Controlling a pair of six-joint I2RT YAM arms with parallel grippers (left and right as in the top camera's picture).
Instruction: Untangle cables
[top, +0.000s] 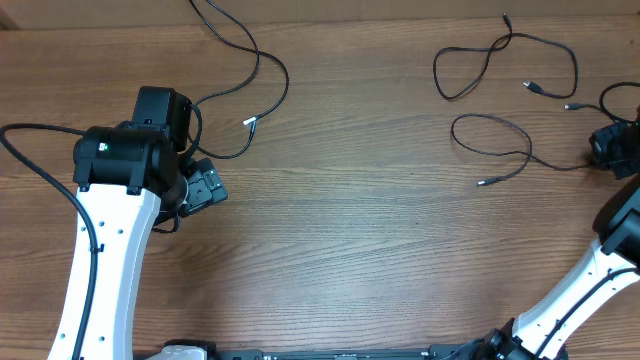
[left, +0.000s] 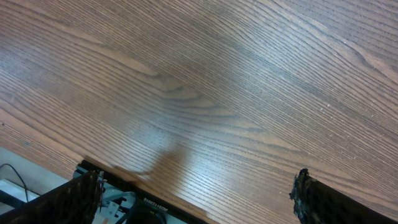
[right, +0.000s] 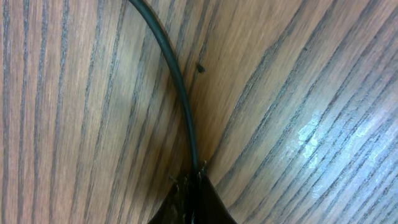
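1. Looming closest under the overhead camera, the left arm (top: 110, 230) is standing over the left half of the table (top: 350, 260). Its left gripper (top: 207, 187) is hanging with jaws spread wide and holding nothing (the wrist view is showing only bare wood grain between the fingers).
2. At the table's far right edge, the right gripper (right: 191, 185) is pinching closed on a thin black cord (right: 177, 81), which is curving away from the fingertips across the wood.
3. At upper left, the long cable (top: 268, 80) is lying well apart from the others, with its white plug (top: 250, 122) near the left arm.
4. At upper right, the upper cable (top: 465, 65) and the lower cable (top: 500, 135) are lying near each other, each crossing over itself. They are seemingly not touching, and the gripped cord is probably the lower one's tail.
5. Doing this step well is likely meaning letting go of the pinched end where it lies, so the lower loop is staying loose rather than tightening. It also means watching that its small free plug (top: 482, 183) is not sweeping into the upper cable.
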